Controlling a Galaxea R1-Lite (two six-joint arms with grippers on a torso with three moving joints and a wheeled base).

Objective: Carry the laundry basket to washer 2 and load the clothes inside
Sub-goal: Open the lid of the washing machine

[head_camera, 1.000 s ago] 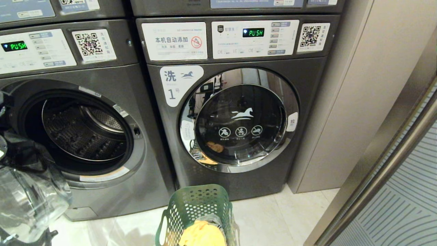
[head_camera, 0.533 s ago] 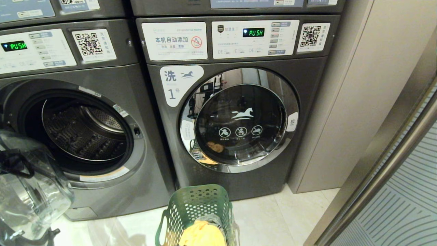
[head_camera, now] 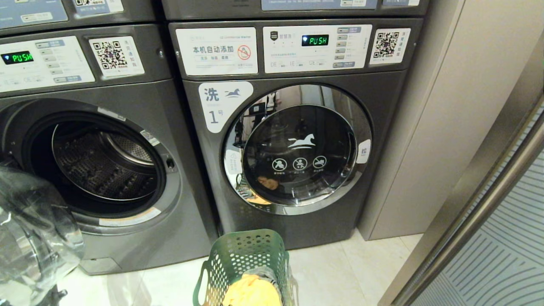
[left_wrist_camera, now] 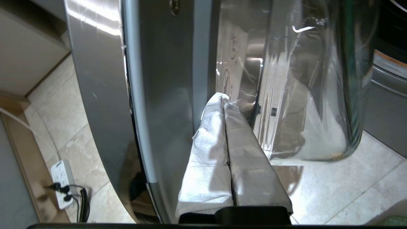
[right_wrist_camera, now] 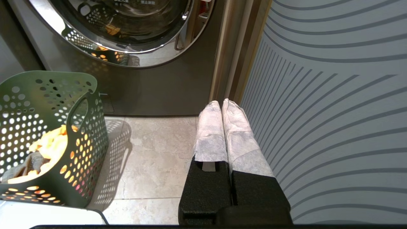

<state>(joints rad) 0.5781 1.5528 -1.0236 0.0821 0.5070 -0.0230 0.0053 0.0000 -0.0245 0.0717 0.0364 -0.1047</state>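
Pushing with my left claw (left_wrist_camera: 226, 106), fingers pressed together and holding nothing, I have its tips against the inner side of the swung-open washer door (head_camera: 34, 229). If they slip off the slick glass, the door could swing back over the open drum (head_camera: 102, 163). The laundry basket (head_camera: 244, 265) stands on the floor before the washer labelled 1 (head_camera: 293, 148), clothes inside; my right claw (right_wrist_camera: 222, 106), also pressed together and empty, hangs beside it.
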